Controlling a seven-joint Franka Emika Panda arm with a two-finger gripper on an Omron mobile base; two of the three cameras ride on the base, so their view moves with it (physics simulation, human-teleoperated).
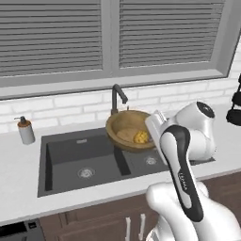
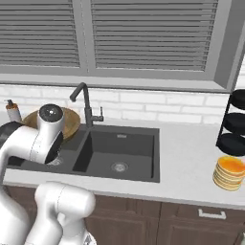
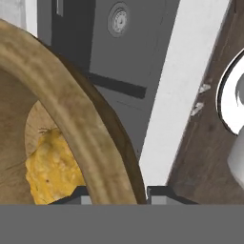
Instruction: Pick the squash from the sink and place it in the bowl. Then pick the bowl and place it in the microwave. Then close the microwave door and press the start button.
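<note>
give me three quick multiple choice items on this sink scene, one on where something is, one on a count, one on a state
1. Where is the small lumpy yellow squash?
A. on the sink floor
B. inside the light-brown wooden bowl
C. on the counter beside the soap bottle

2. How many basins has the dark grey sink?
A. one
B. two
C. three

3. How is the wooden bowl held?
A. lifted over the sink, the gripper with its jaws clamped on the rim
B. resting untouched on the counter
C. upside down in a basin

Answers:
1 B: the squash lies on the bowl's inner floor.
2 B: a divider splits the sink, each side with its own round drain.
3 A: the hand view shows a fingertip on each side of the rim.
</note>
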